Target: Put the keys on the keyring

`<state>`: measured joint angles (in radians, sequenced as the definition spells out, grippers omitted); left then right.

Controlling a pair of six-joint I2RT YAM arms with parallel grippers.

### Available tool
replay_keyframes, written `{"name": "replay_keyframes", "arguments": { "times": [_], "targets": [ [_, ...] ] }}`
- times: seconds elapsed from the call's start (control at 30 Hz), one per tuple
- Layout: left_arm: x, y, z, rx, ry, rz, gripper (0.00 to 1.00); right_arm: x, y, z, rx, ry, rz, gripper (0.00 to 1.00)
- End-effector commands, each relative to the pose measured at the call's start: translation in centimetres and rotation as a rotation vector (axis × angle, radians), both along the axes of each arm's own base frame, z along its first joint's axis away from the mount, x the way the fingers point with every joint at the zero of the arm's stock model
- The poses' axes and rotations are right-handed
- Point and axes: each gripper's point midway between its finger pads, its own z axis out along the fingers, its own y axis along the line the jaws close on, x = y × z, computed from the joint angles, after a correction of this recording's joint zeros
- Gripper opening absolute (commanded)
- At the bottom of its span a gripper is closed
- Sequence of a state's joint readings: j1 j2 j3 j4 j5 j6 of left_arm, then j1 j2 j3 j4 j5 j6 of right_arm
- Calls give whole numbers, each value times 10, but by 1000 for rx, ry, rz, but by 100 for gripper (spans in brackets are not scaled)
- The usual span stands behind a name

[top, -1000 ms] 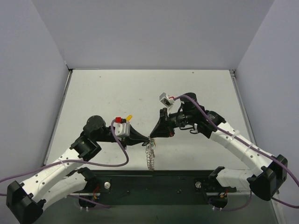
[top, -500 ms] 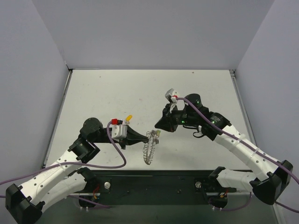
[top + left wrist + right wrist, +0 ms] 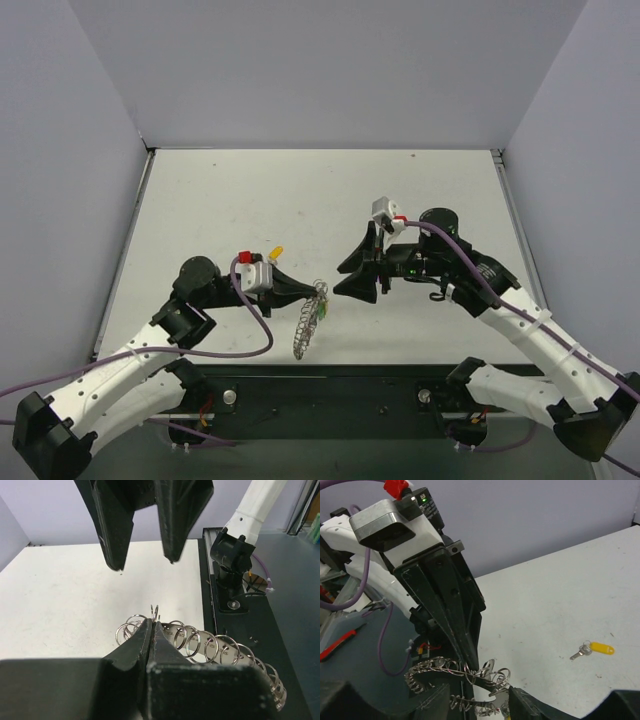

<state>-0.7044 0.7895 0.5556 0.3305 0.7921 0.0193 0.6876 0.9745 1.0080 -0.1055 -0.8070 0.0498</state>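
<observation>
In the top view my left gripper (image 3: 318, 292) is shut on the upper end of the keyring (image 3: 306, 328), a silvery coil of wire loops that hangs down from it over the table's near edge. A small green-headed key (image 3: 323, 309) dangles on the coil just under the fingertips. In the left wrist view the pinched loops (image 3: 200, 641) trail off to the right of my closed left gripper (image 3: 153, 626). My right gripper (image 3: 347, 277) stands open just right of the coil, touching nothing. A yellow-headed key (image 3: 598, 649) lies loose on the table, also seen in the top view (image 3: 277, 251).
The black mounting plate (image 3: 330, 395) with both arm bases runs along the near edge, right under the hanging coil. Grey walls close in the white table (image 3: 300, 200) on three sides. A purple cable (image 3: 250, 330) loops off the left wrist.
My right gripper has let go of the coil, opened and drawn back to the right. The keyring now hangs from the left gripper alone, which has shifted slightly.
</observation>
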Motion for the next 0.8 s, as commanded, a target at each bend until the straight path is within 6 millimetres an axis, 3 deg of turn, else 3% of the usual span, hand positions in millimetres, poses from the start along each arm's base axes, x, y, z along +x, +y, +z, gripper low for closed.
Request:
{"name": "replay_keyframes", "arguments": {
  "times": [0.0,0.13,0.4,0.77],
  "targets": [
    [9,1,31,-105,-56,38,0,-18,13,20,69,-2,174,52],
    [10,1,33,-124,-47,45,0,-19,17,18,66,21,200,51],
    [13,-1,35,-139,-32,41,0,-16,22,21,82,33,188,37],
    [14,-5,35,-107,-13,25,0,-2,28,9,31,21,123,36]
  ]
}}
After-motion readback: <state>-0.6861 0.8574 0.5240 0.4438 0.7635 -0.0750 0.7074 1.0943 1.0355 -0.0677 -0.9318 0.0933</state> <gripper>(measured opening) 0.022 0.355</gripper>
